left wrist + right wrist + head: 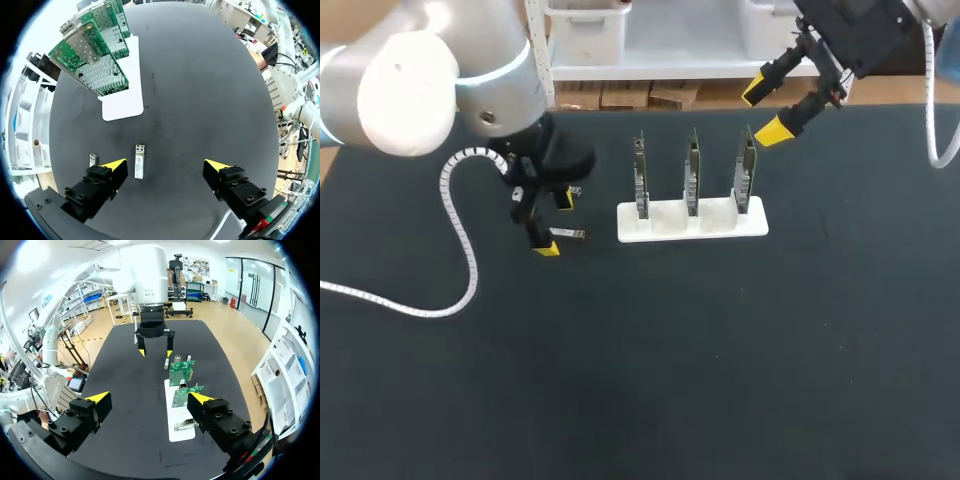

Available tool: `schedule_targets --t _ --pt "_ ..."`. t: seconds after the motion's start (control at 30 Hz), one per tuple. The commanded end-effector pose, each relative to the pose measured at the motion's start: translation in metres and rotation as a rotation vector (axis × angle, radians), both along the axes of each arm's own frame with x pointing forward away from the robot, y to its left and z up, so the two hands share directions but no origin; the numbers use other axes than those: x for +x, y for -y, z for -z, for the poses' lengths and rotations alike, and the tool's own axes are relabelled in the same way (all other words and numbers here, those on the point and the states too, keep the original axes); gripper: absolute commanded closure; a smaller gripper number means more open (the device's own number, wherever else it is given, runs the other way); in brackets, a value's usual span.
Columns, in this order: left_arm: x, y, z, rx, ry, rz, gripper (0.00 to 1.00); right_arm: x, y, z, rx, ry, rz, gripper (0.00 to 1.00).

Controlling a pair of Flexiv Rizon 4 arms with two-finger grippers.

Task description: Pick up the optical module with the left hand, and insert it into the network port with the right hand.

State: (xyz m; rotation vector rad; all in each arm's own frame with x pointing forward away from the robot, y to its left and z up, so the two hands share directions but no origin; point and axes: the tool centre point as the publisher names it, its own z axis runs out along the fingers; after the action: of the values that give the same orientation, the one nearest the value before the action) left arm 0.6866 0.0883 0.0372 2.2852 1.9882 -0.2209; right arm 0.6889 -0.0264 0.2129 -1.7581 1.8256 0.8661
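Left end effector [167,165], fingers apart, hovers over the module [139,161] near the stand [122,102]; centre the module between the fingers before closing; right end effector [765,111], also apart, hangs above the stand.

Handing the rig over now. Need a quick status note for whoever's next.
Left tool: open, straddling the optical module, which lies flat on the mat, not gripped. A second module lies just outside one finger.
Right tool: open, empty, up by the end of the white stand that holds three upright network cards.
Done: nothing picked yet.
Left: grasp the module, pass it to the right tool, insert it into a port.
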Motion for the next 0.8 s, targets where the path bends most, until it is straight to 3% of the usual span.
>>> schedule_targets --t 0.03,0.43,0.8 --pt "0.001 0.0 0.0 0.001 -0.002 0.002 0.0 -0.002 0.001 0.0 0.001 0.004 0.004 0.0" --pt "0.001 0.0 0.0 0.001 -0.002 0.002 0.0 -0.002 0.001 0.0 0.001 0.004 0.004 0.0" --pt "-0.006 0.015 0.007 0.122 0.014 0.06 0.0 -0.002 0.001 0.0 0.001 0.004 0.004 0.0"
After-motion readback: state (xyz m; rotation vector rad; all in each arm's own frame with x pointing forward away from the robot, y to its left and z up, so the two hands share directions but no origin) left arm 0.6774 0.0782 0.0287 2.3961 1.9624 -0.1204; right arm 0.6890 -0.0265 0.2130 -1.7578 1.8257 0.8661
